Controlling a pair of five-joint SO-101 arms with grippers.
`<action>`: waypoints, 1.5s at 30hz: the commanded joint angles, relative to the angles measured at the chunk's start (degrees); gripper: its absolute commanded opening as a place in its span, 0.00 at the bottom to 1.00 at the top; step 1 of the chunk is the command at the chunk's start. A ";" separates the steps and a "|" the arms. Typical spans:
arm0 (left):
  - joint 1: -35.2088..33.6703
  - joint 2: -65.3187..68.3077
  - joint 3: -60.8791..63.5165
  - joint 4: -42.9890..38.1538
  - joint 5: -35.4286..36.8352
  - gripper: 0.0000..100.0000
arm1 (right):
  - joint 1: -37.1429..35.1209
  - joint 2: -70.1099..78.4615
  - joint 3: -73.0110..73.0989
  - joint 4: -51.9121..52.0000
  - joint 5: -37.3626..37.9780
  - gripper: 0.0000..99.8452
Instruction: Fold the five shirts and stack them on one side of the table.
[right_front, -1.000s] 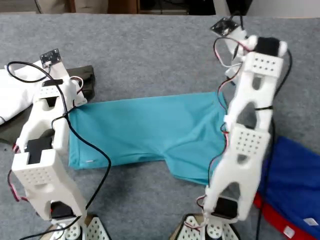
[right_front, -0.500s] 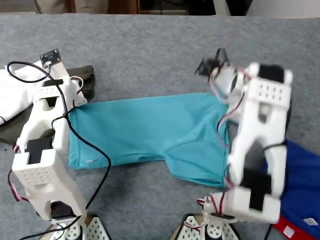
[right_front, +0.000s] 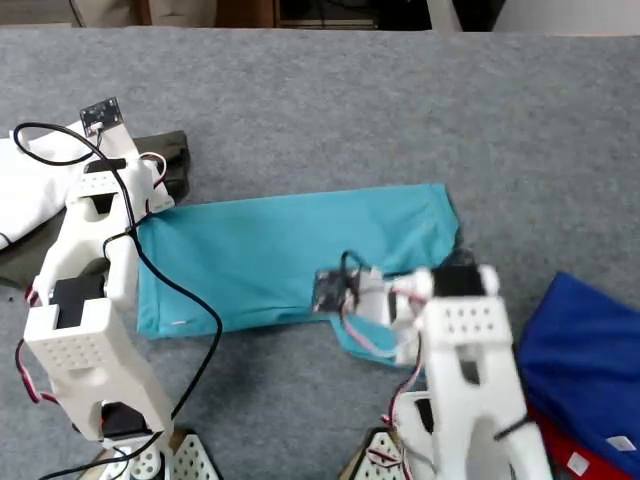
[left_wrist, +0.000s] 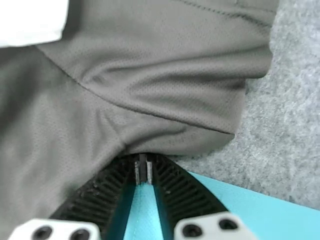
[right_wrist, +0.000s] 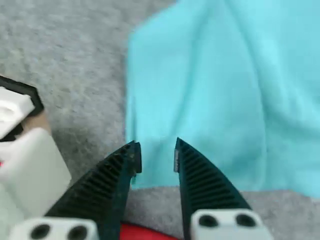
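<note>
Left arm (right_front: 85, 260) is stretched out forward, left end effector (left_wrist: 142, 170) pinched tight. Right arm (right_front: 462, 340) is tucked back low, right end effector (right_wrist: 154, 155) cracked open a bit.

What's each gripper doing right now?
Left gripper: shut on the teal shirt.
Right gripper: open, holding nothing, over the teal shirt's edge.

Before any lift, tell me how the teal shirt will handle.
Likely floppy: the teal shirt lies flat with soft wrinkles, so it should drape from any pinch. Probably light, being thin cloth. It may drag on the fuzzy grey table.
</note>
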 joint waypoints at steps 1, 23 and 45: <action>-1.58 -2.51 -0.18 -1.05 0.09 0.02 | -3.47 -5.32 5.23 -1.76 0.44 0.13; -1.49 -2.51 -0.09 -1.05 0.09 0.02 | -4.00 4.35 10.15 -18.55 -2.73 0.19; -1.76 -2.51 -0.09 -1.05 0.09 0.02 | -3.56 24.75 3.56 -24.35 -3.34 0.00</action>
